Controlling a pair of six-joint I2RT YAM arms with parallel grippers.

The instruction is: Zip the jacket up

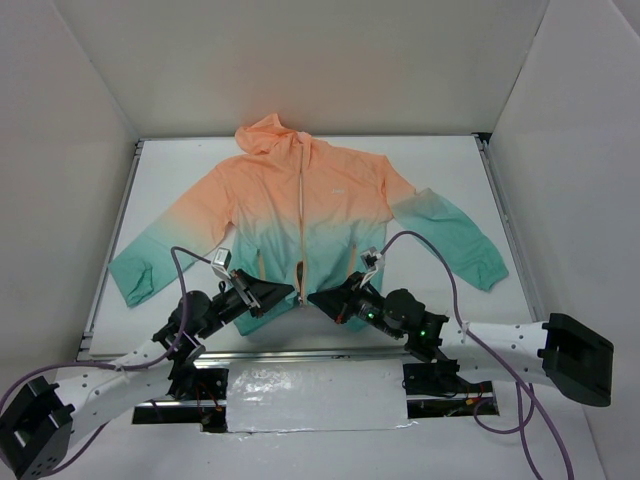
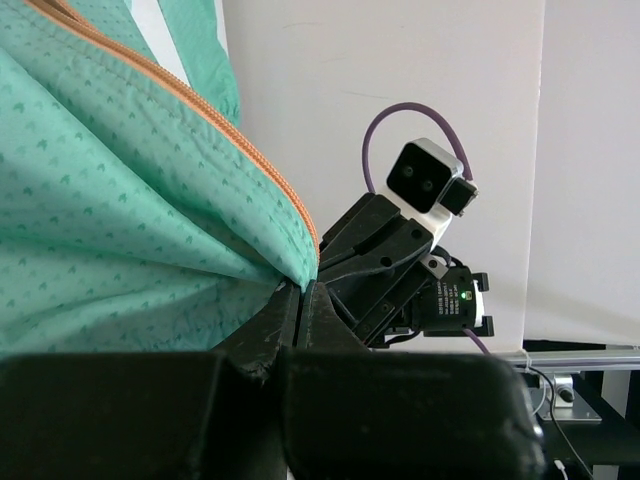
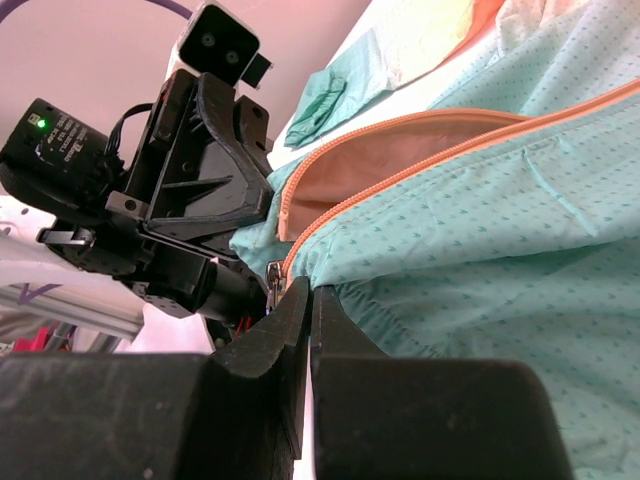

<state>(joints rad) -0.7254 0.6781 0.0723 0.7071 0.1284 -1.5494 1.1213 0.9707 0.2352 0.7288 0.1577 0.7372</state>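
On the table, jacket lies lengthwise, hood pointing away.

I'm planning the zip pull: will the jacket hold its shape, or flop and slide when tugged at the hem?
Probably floppy: the jacket puckers where the left pincer pinches its hem. Likely light, being thin and lying flat in wrinkles. It may slide on the smooth table unless the right pincer, also clamped at the hem, holds against the pull.

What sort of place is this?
Likely a robot test cell: plain white walls box in the table, and the left gripper and right gripper pinch the jacket at its hem.
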